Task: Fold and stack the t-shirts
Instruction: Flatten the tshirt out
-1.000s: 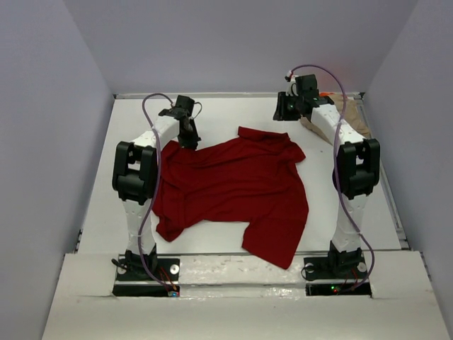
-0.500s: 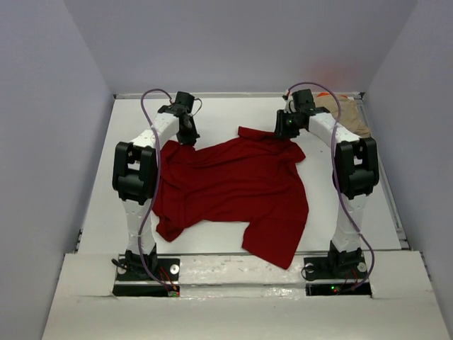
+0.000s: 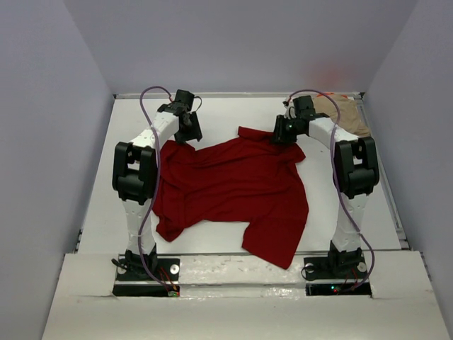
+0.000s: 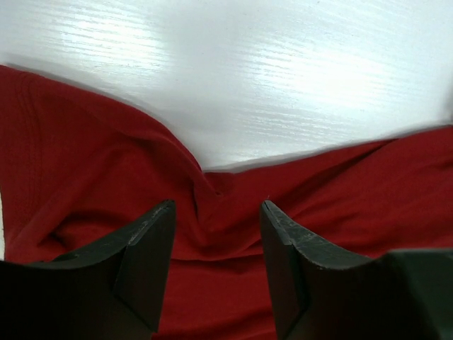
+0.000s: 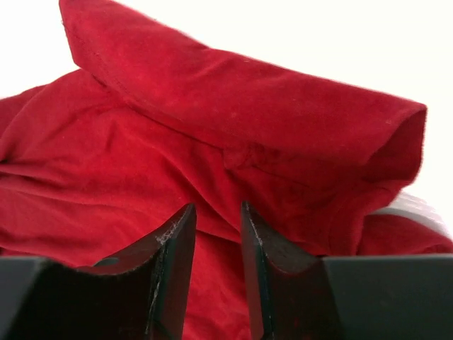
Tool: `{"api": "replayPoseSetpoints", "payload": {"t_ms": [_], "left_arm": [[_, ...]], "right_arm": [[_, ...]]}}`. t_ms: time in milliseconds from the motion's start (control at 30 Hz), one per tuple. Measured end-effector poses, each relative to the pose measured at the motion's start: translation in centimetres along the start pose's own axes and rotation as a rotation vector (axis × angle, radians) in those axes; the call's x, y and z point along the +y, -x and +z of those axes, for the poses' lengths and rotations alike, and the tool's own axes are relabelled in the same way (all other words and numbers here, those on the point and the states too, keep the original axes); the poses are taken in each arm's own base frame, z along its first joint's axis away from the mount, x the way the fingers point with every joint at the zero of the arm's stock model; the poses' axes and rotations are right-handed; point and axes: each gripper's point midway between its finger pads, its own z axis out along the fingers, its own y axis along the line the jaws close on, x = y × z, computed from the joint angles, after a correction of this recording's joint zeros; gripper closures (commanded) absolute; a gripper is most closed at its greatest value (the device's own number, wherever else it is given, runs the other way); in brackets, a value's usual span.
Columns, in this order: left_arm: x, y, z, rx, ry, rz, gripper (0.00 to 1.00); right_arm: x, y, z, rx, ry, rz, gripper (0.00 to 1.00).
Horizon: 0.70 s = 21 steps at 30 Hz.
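Note:
A large dark red t-shirt (image 3: 233, 191) lies crumpled and spread over the middle of the table. My left gripper (image 3: 191, 132) hangs over its far left edge. In the left wrist view that gripper (image 4: 216, 207) is open, with a red fold (image 4: 205, 205) lying beneath the gap and nothing pinched. My right gripper (image 3: 282, 133) is at the shirt's far right corner. In the right wrist view it (image 5: 216, 207) stands narrowly open just above the cloth, facing a rolled red edge (image 5: 248, 92). A tan t-shirt (image 3: 345, 113) lies at the back right.
Grey walls close in the white table (image 3: 233, 113) on three sides. A thin grey rail (image 3: 396, 212) runs along the right edge. Both arm bases (image 3: 148, 269) are bolted at the near edge.
My left gripper has opened and let go of the red cloth. My right gripper moved from over the bare table down and nearer to the red shirt's far right corner.

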Motion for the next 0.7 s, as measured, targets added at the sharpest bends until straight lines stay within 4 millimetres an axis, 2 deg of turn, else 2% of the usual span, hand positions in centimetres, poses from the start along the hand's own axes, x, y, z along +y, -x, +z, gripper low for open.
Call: {"api": "replayPoseSetpoints", "payload": {"t_ms": [167, 400, 600, 700], "left_arm": [[0.0, 0.0, 0.0, 0.0, 0.0, 0.003, 0.39], [-0.1, 0.3, -0.2, -0.005, -0.003, 0.006, 0.39], [-0.1, 0.4, -0.2, -0.008, -0.004, 0.009, 0.38], [-0.1, 0.4, -0.2, -0.007, -0.004, 0.01, 0.38]], "right_arm": [[-1.1, 0.3, 0.2, -0.005, 0.01, 0.044, 0.6], [-1.4, 0.7, 0.4, -0.016, 0.043, 0.065, 0.59], [-1.6, -0.2, 2.8, 0.03, 0.092, 0.082, 0.59], [-1.3, 0.5, 3.2, 0.023, 0.113, 0.076, 0.59]]}}
